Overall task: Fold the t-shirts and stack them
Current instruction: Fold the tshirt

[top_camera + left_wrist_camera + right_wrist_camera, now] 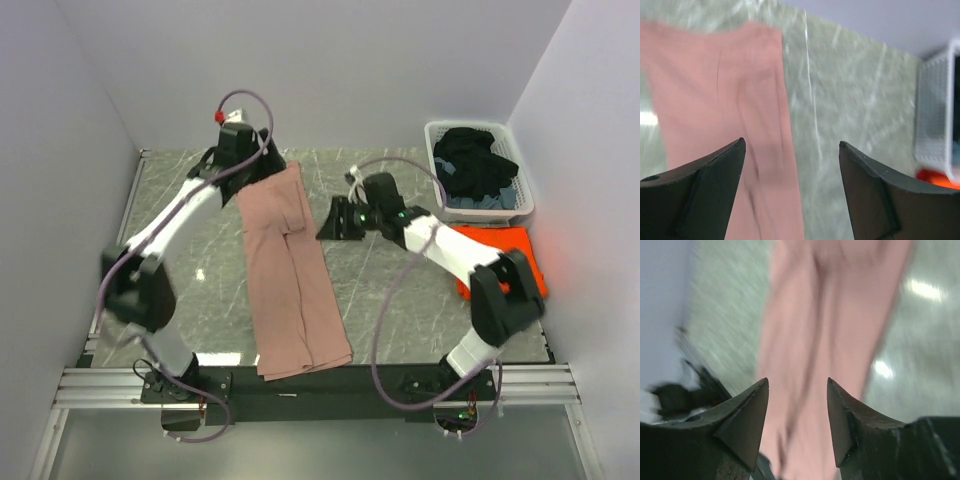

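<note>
Right wrist: tee [832, 330] below right pincer [797, 382]

White shells, black joints on left arm [175, 215] and right arm [450, 250]; mauve cables [245, 93]; black wedge pincer fingers [700, 195].

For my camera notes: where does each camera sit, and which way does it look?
Top external: above and behind the arm bases, looking down on table, pink tee, orange tee, basket; both arms show.
Left wrist: on the left arm, facing tee and basket; left hand shows.
Right wrist: on the right arm, facing the tee; right hand shows.
Shared: all three see the pink tee.
</note>
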Tool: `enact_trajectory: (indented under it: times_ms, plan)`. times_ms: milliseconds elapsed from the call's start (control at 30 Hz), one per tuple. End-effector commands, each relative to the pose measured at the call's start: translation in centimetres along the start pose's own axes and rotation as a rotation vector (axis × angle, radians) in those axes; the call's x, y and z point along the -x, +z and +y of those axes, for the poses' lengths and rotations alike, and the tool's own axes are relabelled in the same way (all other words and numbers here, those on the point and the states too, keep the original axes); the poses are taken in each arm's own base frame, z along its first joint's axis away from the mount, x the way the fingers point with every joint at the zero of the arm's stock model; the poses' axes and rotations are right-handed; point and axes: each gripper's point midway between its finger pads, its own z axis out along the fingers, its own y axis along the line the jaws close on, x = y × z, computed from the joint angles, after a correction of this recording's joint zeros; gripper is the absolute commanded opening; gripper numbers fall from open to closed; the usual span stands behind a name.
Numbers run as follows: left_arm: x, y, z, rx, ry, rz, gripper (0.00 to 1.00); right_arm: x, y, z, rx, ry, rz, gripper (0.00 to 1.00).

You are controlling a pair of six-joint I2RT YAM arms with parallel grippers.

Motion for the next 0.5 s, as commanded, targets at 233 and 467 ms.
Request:
enact_trajectory:
  times_ms: [233, 467]
  plan:
    - [-22.6, -16.3, 9.5, 0.392, 0.047, 0.462, 0.81, -18.1, -9.0, -4.5, -0.366, 0.003, 0.347, 0.59]
    - [-33.1, -24.3, 11.9, 0.437, -0.013, 0.703, 0.78, -25.0, -9.1, -3.9, -0.324, 0.049, 0.501, 0.57]
